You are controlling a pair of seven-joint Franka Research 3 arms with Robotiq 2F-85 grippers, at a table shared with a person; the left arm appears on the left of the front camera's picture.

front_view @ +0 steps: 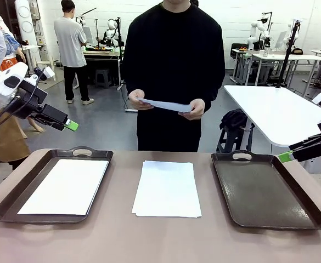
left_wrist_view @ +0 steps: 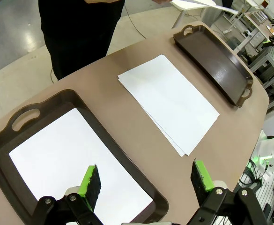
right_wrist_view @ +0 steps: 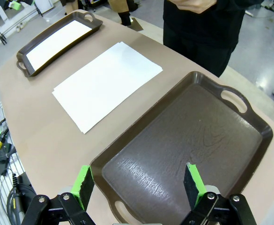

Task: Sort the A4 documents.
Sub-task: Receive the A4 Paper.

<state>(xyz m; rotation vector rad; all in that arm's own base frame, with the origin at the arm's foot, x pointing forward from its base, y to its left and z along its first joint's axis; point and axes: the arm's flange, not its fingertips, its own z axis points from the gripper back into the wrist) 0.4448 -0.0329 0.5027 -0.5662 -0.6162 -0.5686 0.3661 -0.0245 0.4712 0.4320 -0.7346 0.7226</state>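
Left gripper: jaws wide apart, holding nothing, hovering above the near end of the left tray.
Right gripper: jaws just as wide, also empty, above the near end of the right tray.
Table: matte brown top with rounded corners.
Trays: dark brown, shallow, with raised rims and a cut-out handle at each end. The right tray's floor is bare and looks faintly pebbled and glossy.
Tray sheet: one white sheet lying flat in the left tray.
Stack: a few thin white sheets between the trays, slightly fanned, with no lip to pinch.
Held sheet: on the far side, level between the person's hands.
Step, likely: waiting to receive or pick the next sheet.
Doing it well: if it is handed over, close on a free edge away from the fingers. From the stack, drag the top sheet with one pad until an edge lifts, then pinch lightly to avoid creasing.
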